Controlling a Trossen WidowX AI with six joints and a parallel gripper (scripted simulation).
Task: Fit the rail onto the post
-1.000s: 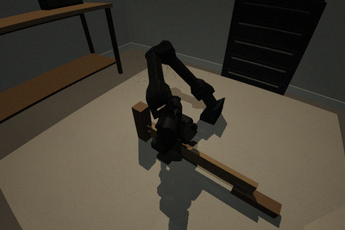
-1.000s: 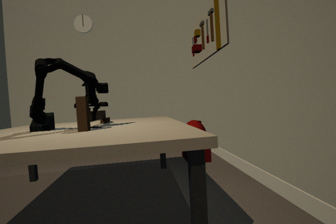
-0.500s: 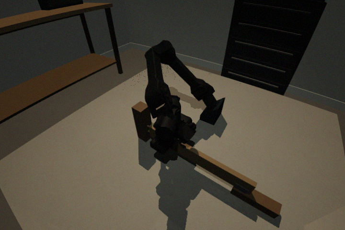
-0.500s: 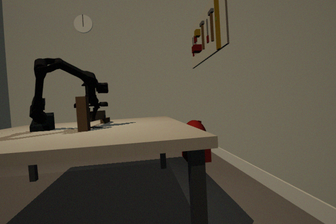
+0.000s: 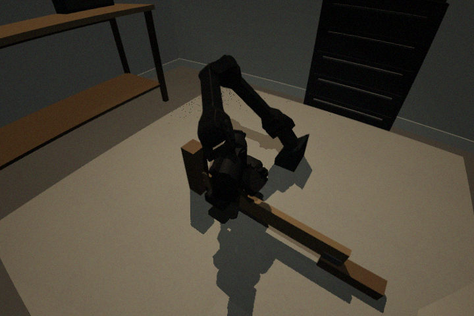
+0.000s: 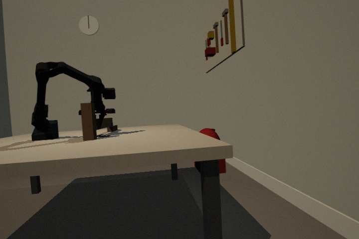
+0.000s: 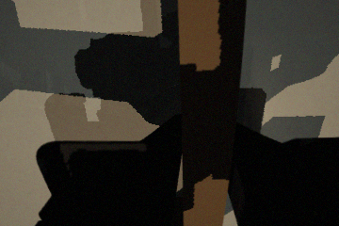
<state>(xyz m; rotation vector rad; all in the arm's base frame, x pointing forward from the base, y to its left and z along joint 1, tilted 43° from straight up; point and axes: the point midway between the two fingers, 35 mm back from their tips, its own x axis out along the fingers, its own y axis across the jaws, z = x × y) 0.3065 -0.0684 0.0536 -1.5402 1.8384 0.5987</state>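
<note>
The wooden rail (image 5: pixel 301 226) (image 6: pixel 108 122) (image 7: pixel 201 33) is held off the table and looks about level. Its far end sits at the dark bracket (image 5: pixel 332 258) on the low footboard block (image 5: pixel 370 278). The upright post (image 5: pixel 193 169) (image 6: pixel 87 121) stands at the rail's near end. That end is very close to the post; the arm covers most of it, so I cannot tell whether they touch or how far the pegs are in the holes. My gripper (image 7: pixel 197 121) is shut on the rail, with one finger on each side, a short way from the post.
The arm's base (image 5: pixel 292 153) (image 6: pixel 45 131) stands on the table (image 5: pixel 95 230) (image 6: pixel 157 141) beside the rail. A wooden shelf unit (image 5: pixel 77 100) and a dark drawer cabinet (image 5: pixel 372 48) stand beyond the table. A tool board hangs on the wall.
</note>
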